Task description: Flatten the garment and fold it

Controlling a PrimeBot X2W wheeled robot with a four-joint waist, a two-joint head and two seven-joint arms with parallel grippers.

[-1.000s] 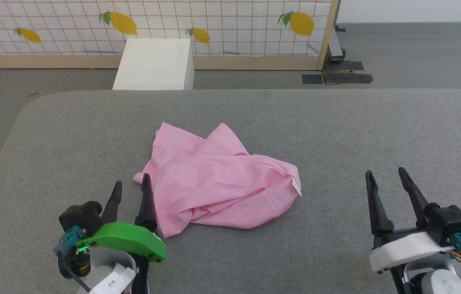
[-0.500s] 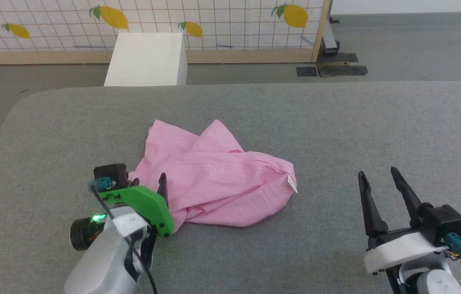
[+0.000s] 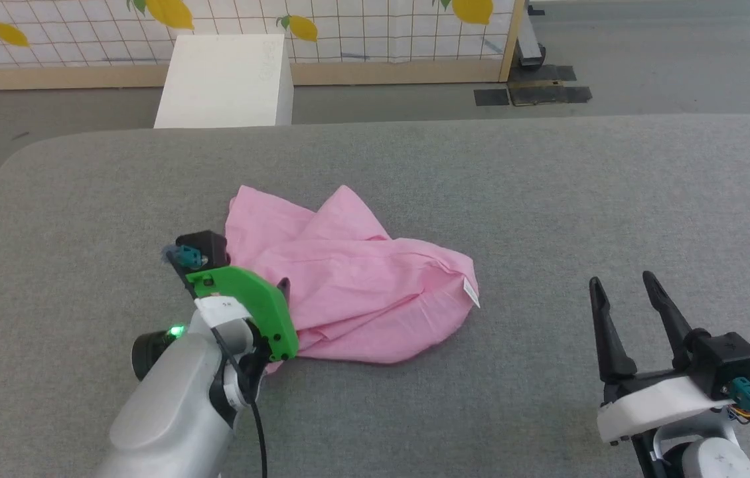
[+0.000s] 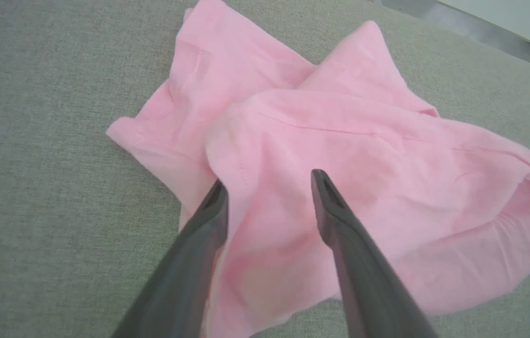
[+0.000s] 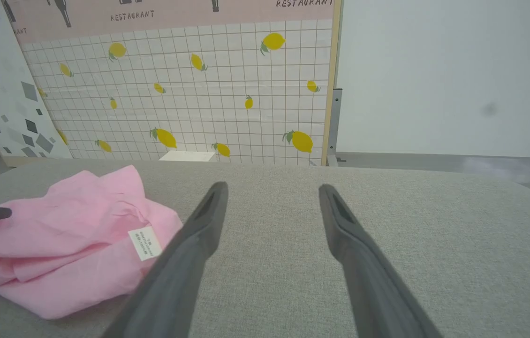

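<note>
left gripper (image 4: pixel 269 180) fingers wide over left edge of crumpled garment (image 3: pixel 362 279) on counter (image 3: pixel 547 199); right gripper (image 3: pixel 621 279) fingers wide, apart from it.

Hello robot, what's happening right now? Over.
Left gripper open, over the pink T-shirt. Right gripper open, off to the side. T-shirt crumpled, not yet flattened. Nothing blocking it.

Pink garment (image 3: pixel 362 285); grey table (image 3: pixel 581 186); white grid panel (image 3: pixel 375 40), yellow lemons (image 3: pixel 302 28).

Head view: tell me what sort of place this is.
Likely a staged test room, not a home: a wood-framed lemon-print panel, a restaurant poster, and a grey padded table holding one pink T-shirt.
</note>
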